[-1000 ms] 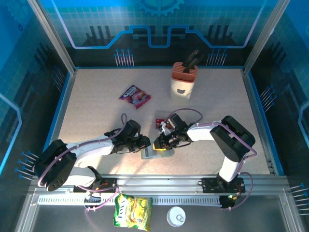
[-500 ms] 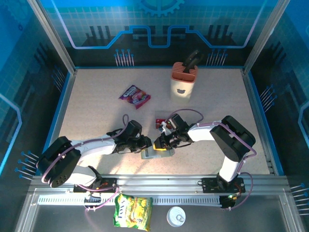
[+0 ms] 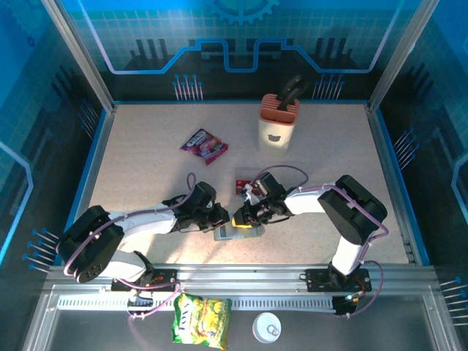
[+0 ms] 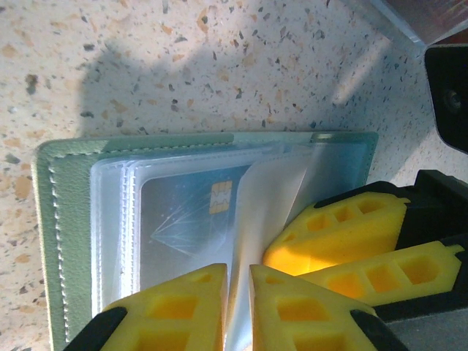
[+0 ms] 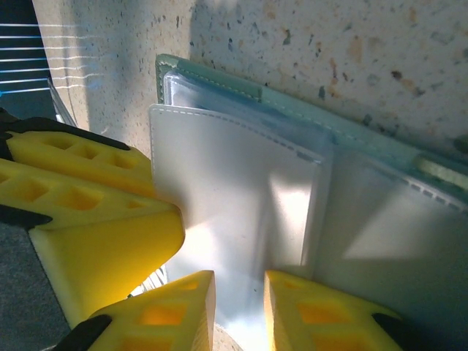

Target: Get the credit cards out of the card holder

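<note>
Bright, hard shadows; glare across the card holder (image 5: 292,205)

Speckled beige worktop (image 3: 146,183), hard light and sharp shadows. Blue circuit-print walls (image 3: 234,36) on three sides. Metal rail (image 3: 241,276) along bottom.

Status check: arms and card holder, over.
Left gripper part open at a clear sleeve of the open card holder. Right gripper straddles a sleeve, grip unclear. One card in its pocket. Nothing blocking.

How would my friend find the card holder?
On the speckled table, look near the front edge where the left gripper and right gripper meet. The card holder lies open there: a grey-green wallet with clear pockets, unlike the tall beige knife block and purple snack packet farther back.
</note>
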You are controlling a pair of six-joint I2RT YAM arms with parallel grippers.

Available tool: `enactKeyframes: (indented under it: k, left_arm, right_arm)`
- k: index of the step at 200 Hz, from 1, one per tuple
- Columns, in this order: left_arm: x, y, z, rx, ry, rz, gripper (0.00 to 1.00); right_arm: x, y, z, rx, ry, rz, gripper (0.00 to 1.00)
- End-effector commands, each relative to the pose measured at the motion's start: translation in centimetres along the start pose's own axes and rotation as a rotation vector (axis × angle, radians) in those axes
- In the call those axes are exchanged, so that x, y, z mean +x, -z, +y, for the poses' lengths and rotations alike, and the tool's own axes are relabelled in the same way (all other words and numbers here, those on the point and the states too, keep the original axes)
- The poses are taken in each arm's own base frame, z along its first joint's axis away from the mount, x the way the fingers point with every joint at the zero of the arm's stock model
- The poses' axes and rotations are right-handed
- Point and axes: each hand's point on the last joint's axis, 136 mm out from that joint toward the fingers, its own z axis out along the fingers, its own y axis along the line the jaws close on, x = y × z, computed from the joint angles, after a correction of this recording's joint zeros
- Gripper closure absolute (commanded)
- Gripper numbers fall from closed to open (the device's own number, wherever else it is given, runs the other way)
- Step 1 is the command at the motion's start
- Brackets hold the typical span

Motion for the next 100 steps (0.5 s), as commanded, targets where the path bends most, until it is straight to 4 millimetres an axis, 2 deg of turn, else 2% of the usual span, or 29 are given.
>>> enactKeyframes:
  k: [1,53,100]
  left_arm:
    - [0.3,0.6,-1.0,0.032,-0.013,0.008,0.85]
    - [-0.1,1.8,-2.7,0.045,-0.048,0.004,0.82]
    - [-0.2,1.7,-4.4,0.063,-0.075,0.029,0.83]
  right_arm:
    - [0.1,1.0,1.0,-0.029,0.003,-0.011,0.75]
    - [-0.7,3.1,3.2,0.005,0.044,-0.053,0.75]
    - [-1.0,4.8,4.1,0.054,0.068,-0.077,0.74]
